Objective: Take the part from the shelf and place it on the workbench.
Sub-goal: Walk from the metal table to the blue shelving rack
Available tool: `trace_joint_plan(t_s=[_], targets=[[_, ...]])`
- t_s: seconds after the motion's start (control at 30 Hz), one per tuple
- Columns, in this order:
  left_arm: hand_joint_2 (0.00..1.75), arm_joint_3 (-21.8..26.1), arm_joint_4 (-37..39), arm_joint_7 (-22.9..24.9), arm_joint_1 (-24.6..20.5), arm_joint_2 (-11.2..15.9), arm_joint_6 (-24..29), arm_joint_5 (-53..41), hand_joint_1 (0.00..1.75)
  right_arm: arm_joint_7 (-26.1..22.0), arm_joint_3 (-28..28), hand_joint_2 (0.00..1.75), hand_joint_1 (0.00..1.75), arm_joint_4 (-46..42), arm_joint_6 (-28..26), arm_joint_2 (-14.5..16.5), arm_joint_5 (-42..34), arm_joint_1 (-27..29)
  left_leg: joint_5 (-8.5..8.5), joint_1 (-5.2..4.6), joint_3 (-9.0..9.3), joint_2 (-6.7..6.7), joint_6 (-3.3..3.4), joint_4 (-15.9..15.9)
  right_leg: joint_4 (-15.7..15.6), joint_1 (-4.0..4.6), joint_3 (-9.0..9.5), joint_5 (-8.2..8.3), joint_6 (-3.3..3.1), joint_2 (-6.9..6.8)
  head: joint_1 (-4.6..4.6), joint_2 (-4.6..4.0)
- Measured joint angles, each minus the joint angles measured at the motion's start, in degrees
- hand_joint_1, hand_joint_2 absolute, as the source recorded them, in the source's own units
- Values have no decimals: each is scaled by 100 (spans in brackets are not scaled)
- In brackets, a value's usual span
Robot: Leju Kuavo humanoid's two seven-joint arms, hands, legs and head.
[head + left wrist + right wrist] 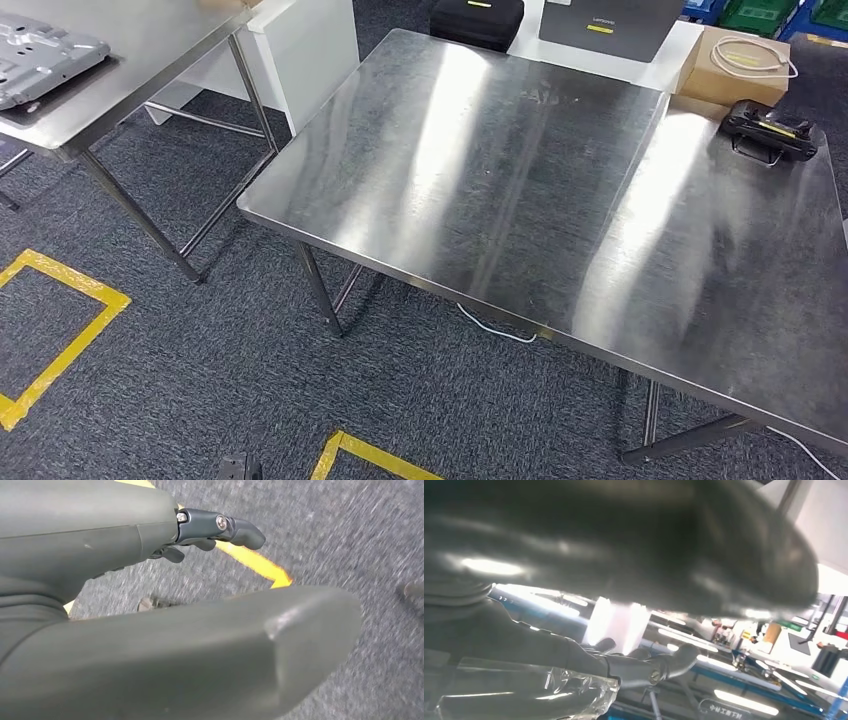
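Note:
The steel workbench [560, 200] stands ahead of me with its near half bare. In the right wrist view my right hand [589, 645] is raised toward ceiling lights. Its dark fingers [659, 667] are stretched out empty, and the clear plastic is a wrapping on the hand itself. In the left wrist view my left hand [150, 605] hangs over grey carpet. Its fingers [220, 527] are stretched out with nothing in them.
A second steel table [150, 60] at the left carries a grey metal plate [40, 55]. A black controller [770, 130] lies on the workbench's far right corner, with a cardboard box [740, 65] behind it. Yellow tape squares [60, 320] mark the carpet.

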Motion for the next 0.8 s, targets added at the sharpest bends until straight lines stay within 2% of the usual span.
trace_joint_plan(t_s=[0.07, 0.1, 0.13, 0.17, 0.23, 0.27, 0.3, 0.33, 0.4, 0.43, 0.5, 0.57, 0.6, 0.63, 0.67, 0.7, 0.73, 0.77, 0.8], targets=[[0, 0, 0, 3, 7, 2, 1, 1, 0, 2, 0, 0, 0, 2, 0, 22, 2, 4, -27, 3, -46, -6, -48, 64, 3, -75, -33, 49, -76, 1, -3, 0], [0, 0, 0, 3, 8, 4, 2, 1, 0, 2, 1, 0, 0, 2, 0, 35, 5, 3, -121, 17, -91, -14, -93, 171, 0, -110, -45, 76, -116, -1, -2, 0], [0, 0, 0, 3, 8, 5, 2, 1, 0, 2, 1, 0, 0, 3, 0, 44, 8, -1, -309, 47, -191, -21, -152, 423, -3, -142, -64, 105, -154, -4, -3, 0], [0, 0, 0, 3, 9, 7, 2, 1, 0, 2, 1, 0, 0, 3, 0, 49, 11, -6, -551, 92, -327, -28, -219, 786, -1, -136, -90, 131, -176, -7, -7, 0], [0, 0, 0, 3, 13, 7, 2, 2, 0, 2, 1, 0, 0, 3, 0, 60, 15, -5, -966, 197, -607, -26, -318, 1571, 8, -140, -158, 179, -183, -9, -6, 0], [0, 0, 0, 4, 14, 7, 2, 2, 0, 2, 1, 0, 0, 3, 0, 66, 16, -1, -1022, 245, -636, -24, -350, 1735, 15, -145, -192, 200, -169, -7, -8, 0], [0, 0, 0, 4, 15, 7, 2, 3, 0, 2, 1, 0, 0, 3, -1, 71, 18, 3, -966, 285, -541, -24, -373, 1652, 24, -153, -222, 219, -150, -5, -6, 0], [0, 0, 0, 4, 14, 7, 2, 4, 0, 2, 1, 0, 0, 3, -3, 74, 20, 7, -827, 318, -330, -24, -387, 1344, 32, -165, -246, 238, -131, -1, -8, 0], [0, 0, 0, 4, 8, 8, 2, 7, 0, 2, 0, 0, 0, 1, -13, 73, 28, 6, -557, 339, 179, -37, -388, 517, 27, -180, -268, 276, -73, 3, -8, 0], [0, -1, 0, 4, 4, 8, 2, 7, 0, 1, -1, 0, 0, -1, -21, 76, 32, 1, -488, 326, 329, -47, -372, 243, 16, -181, -270, 299, -38, 4, -7, 0], [0, -2, 0, 3, -2, 8, 2, 7, 0, -4, -2, 0, 0, -4, -39, 89, 35, -2, -454, 273, 368, -58, -321, 100, -23, -170, -280, 357, 52, 6, -6, 0], [0, -2, 0, 3, -5, 7, 5, 5, 0, -14, -2, 0, 0, -7, -53, 92, 38, 7, -357, 230, 349, -45, -214, 20, -42, -143, -319, 392, 136, 1, -2, 0], [0, -2, 0, 3, -7, 7, 7, 5, 0, -18, -2, 0, 0, -8, -57, 90, 42, 14, -291, 215, 343, -41, -142, -39, 44, -129, -388, 331, 139, -2, 8, 0], [0, -2, 0, 1, -10, 7, 9, 4, 0, -22, -2, 44, 0, -8, -60, 86, 48, 18, -226, 205, 332, -35, -77, -97, 252, -118, -502, 205, 113, -3, 18, 0], [0, -2, 0, -2, -12, 7, 12, 3, 0, -26, -2, 87, 0, -8, -62, 87, 57, 25, -175, 198, 306, -31, -28, -132, 603, -122, -672, 13, 62, -4, 29, 0], [0, -2, 0, -5, -12, 8, 15, 3, 0, -31, -2, 131, 0, -8, -66, 88, 64, 35, -145, 182, 266, -30, 6, -139, 1002, -114, -845, -179, 22, -1, 35, 0], [0, -2, 0, -10, -12, 8, 24, 3, 0, -46, -2, 175, 0, -8, -81, 91, 67, 55, -120, 162, 224, -28, 23, -138, 1386, -106, -998, -334, 14, 2, 42, 0], [0, -2, 1, -16, -7, 7, 31, 3, 0, -76, -4, 175, 0, -8, -112, 96, 56, 84, -95, 143, 190, -27, 33, -136, 1621, -95, -1075, -420, 28, 3, 43, 0], [0, -2, 1, -22, -2, 6, 37, 3, 0, -117, -10, 175, 0, -8, -161, 103, 31, 121, -74, 124, 162, -26, 37, -133, 1617, -83, -1025, -416, 58, 4, 47, 0]])
